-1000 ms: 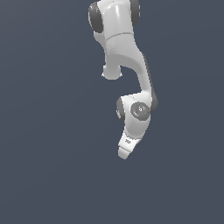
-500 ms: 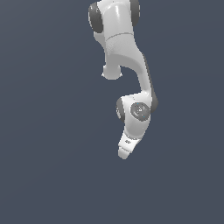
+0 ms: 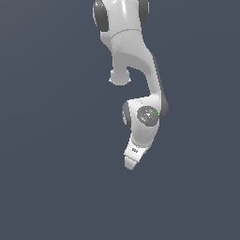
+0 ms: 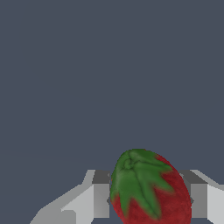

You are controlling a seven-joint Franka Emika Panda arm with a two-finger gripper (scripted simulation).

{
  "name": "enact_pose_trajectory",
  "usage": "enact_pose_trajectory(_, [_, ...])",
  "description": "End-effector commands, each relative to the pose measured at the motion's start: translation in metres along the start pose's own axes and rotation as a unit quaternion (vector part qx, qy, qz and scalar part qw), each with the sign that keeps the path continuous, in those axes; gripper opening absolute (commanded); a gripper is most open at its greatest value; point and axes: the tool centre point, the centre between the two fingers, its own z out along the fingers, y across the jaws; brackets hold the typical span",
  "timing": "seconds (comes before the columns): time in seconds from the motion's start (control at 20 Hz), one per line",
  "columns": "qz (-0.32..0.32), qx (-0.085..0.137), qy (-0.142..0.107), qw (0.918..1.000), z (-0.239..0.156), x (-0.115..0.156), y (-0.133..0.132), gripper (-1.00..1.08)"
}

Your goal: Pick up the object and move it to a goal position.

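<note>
Gripper [image 4: 146, 199] fingers [image 4: 101, 199] flank the strawberry [image 4: 151, 188] against plain grey.

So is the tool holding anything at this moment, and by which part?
Yes: the strawberry sits between the tool's two fingers, gripped across its red body, with the green leafy cap facing the wrist camera. The exterior view does not show the fruit.

We're in a sim render, not a real room: flat slate-grey backdrop w/ no walls, floor seam or furniture in either view. The white arm [image 3: 136, 70] is smooth, untextured, hanging in from 12 o'clock w/ no shadow under it. The strawberry [image 4: 148, 188] in the wrist view has a painted-on, low-res texture. No lab or kitchen cues we can make out.
</note>
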Motion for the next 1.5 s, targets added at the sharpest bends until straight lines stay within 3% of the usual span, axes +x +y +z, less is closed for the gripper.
enact_pose_trajectory(0.0, [0.0, -0.001, 0.0, 1.0, -0.015, -0.007, 0.006, -1.0])
enact_pose_trajectory(1.45, [0.0, -0.001, 0.001, 1.0, -0.291, -0.13, 0.117, -1.0])
